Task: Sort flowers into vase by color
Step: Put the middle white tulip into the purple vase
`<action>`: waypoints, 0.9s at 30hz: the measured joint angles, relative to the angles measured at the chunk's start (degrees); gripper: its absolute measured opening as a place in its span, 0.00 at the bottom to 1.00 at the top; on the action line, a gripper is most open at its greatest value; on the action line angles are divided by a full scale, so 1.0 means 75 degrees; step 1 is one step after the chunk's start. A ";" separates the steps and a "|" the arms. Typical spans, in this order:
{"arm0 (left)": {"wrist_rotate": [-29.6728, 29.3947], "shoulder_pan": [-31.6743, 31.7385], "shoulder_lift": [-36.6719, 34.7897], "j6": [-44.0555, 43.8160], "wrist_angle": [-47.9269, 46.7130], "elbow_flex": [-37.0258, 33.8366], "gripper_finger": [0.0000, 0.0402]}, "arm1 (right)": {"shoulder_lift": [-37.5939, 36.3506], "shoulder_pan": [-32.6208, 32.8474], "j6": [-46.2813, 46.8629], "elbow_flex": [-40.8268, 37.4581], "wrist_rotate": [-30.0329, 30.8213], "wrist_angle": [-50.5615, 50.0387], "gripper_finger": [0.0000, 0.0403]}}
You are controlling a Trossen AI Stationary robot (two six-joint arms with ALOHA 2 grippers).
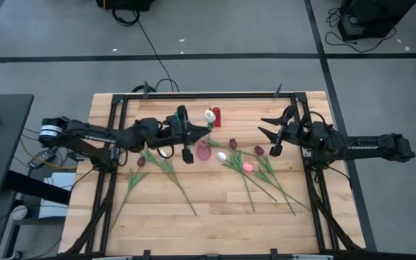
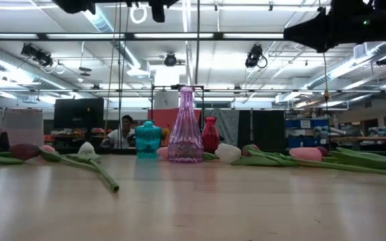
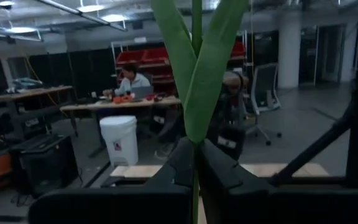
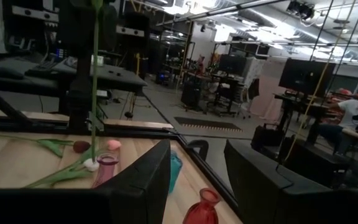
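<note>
Left gripper [image 1: 193, 132] up off the table, fingers pinching a flower stem [image 3: 196, 180]. The left wrist view shows the pinch plainly: stem runs straight up between the two dark fingers [image 3: 166, 171], two long leaves [image 3: 194, 68] forking just past the tips. That flower's head is cut off there. The right wrist view supplies it: stem [image 4: 94, 87] hanging upright, white head [image 4: 91, 165] downward at the mouth of the pink vase [image 4: 105, 169]; whether it touches the rim is hard to make out. From above, the white head [image 1: 209, 115] shows just beyond the fingertips, near the red vase [image 1: 217, 116].

Right gripper [image 1: 271, 132] also raised, fingers partly open with nothing between them; its own view shows the gap between the fingers [image 4: 143, 177].

Remaining flowers [image 1: 248, 167] lie flat on the wooden table [image 1: 215, 217] below and beside both sets of fingers: dark maroon, white and pink heads in a cluster below the right fingers, two more with a maroon head [image 1: 141, 162] below the left.

The low view lines up three vases: teal [image 2: 147, 140], tall pink [image 2: 185, 126], red [image 2: 210, 134]. In it both grippers are mostly cut off by the upper edge. From above, the teal vase is largely hidden under the left arm. A seated person [image 3: 132, 84] shows in the room beyond.
</note>
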 joint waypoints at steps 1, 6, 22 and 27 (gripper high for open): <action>-0.0038 0.0000 -0.0013 -0.0044 0.0063 -0.0072 0.03 | 0.0025 -0.0001 -0.0003 0.0000 -0.0001 0.0035 0.41; -0.0185 0.0002 -0.0079 -0.0029 0.0009 -0.0150 0.03 | 0.0032 0.0000 -0.0005 0.0000 0.0001 0.0032 0.41; -0.0668 0.0012 -0.0291 -0.0124 -0.0286 -0.0140 0.03 | 0.0034 0.0000 -0.0003 0.0000 -0.0042 0.0146 0.41; -0.0668 0.0009 0.0053 -0.0198 -0.0223 -0.0142 0.03 | 0.0034 0.0000 0.0170 0.0000 -0.0335 0.0144 0.41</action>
